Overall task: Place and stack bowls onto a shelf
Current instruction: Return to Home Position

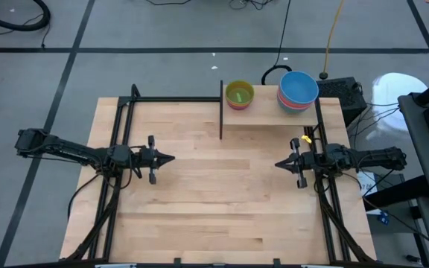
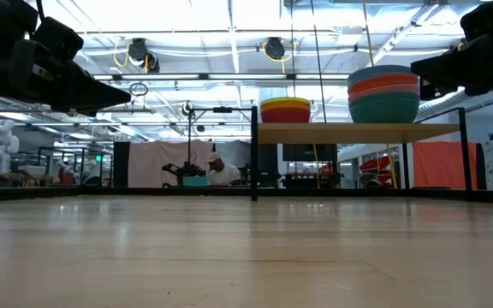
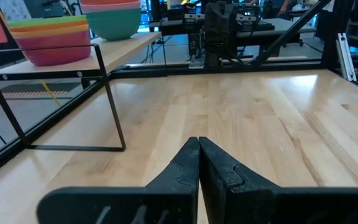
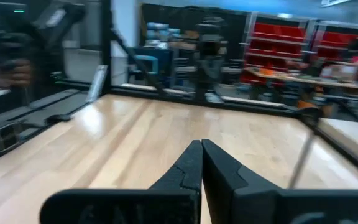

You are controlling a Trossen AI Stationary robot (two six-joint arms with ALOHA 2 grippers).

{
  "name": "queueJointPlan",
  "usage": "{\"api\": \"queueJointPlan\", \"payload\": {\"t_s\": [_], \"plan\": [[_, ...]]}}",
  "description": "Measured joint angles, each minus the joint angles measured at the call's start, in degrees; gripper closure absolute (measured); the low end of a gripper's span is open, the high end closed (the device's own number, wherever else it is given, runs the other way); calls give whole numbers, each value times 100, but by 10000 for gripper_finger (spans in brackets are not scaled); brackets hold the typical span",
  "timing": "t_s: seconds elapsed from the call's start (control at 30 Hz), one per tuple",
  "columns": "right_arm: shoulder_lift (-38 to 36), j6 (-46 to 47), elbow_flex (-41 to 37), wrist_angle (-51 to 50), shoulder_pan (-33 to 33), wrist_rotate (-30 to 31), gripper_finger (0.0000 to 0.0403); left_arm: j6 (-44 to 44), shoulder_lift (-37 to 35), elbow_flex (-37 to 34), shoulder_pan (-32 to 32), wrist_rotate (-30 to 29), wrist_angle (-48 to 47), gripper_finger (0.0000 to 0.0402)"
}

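Wide tabletop [image 1: 222,201] separates left pincer [image 1: 170,158] from right pincer [image 1: 278,164].

Smooth, faintly glossy plastic is shown by the bowls [image 1: 298,89]; pale, satin-smooth wood is seen on the shelf [image 1: 267,123] and the tabletop [image 1: 222,201].

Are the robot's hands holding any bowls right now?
No, nothing is held. The left hand and the right hand are both shut and empty over the table. The bowls sit stacked on the shelf.
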Motion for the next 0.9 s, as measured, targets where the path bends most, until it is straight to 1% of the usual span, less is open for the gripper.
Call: {"api": "queueJointPlan", "payload": {"t_s": [0.1, 0.2, 0.27, 0.37, 0.47, 0.63, 0.8, 0.9], "plan": [[0, -17, -1, -23, 8, -266, 403, 1, 1, 0, -2, 0, 0, 397], [0, 31, -49, 71, 10, -281, 403, -14, 2, 0, 0, 0, 0, 389], [0, -134, -86, 166, 10, -280, 403, -14, 0, 0, 0, 0, 0, 387], [0, -307, -177, 310, 10, -74, 403, 4, 1, 0, -2, 0, 2, 393], [0, -293, -219, 340, 10, 93, 403, 4, 1, 0, 0, 0, 2, 397], [0, -239, -221, 358, 10, 63, 403, 4, 1, 0, 0, 0, 5, 390], [0, -235, -221, 368, 10, 66, 403, 6, -10, 0, 0, 6, 105, 397], [0, -235, -221, 373, 10, 67, 403, 28, -145, 2, -2, 33, 112, 395]]}}
